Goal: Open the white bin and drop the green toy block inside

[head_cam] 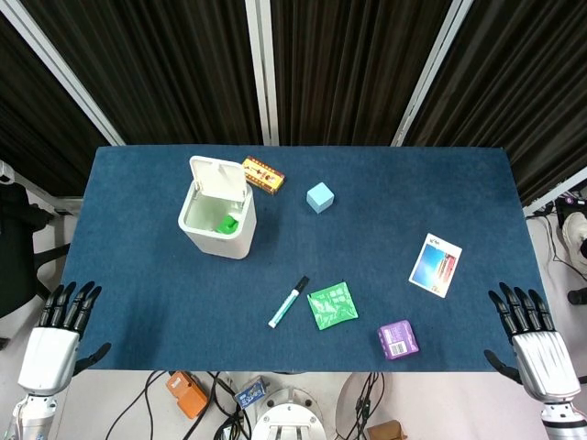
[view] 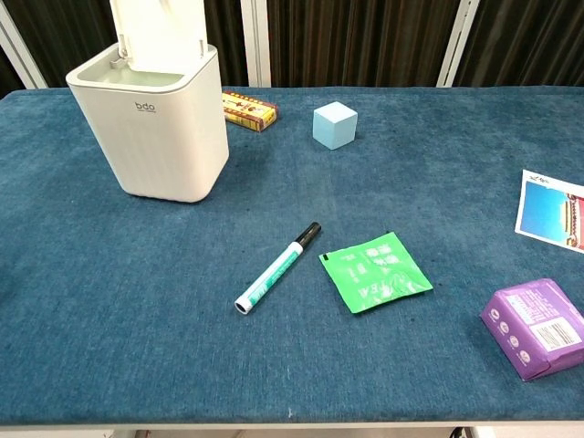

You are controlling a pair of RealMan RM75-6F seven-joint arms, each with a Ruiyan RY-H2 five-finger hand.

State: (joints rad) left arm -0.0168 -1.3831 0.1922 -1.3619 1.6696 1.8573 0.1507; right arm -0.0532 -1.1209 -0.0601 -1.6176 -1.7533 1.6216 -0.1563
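1. Your left hand [head_cam: 50, 344] hangs off the near-left corner of the tabletop [head_cam: 413, 192], fingers spread, holding nothing.
2. Your right hand [head_cam: 532, 344] mirrors it at the near-right corner, spread and empty.
3. The white bin [head_cam: 217, 213] stands lid-up, far ahead and right of your left hand, the nearer one.
4. The green toy block [head_cam: 227, 223] lies inside the bin; the task looks complete.

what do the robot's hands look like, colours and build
The left hand has a glossy white shell over the back, the right hand a ribbed silver one, and both have slim black fingers. The thumb on each is black too. Below each shell a wrist section begins at the frame edge. No markings are readable.
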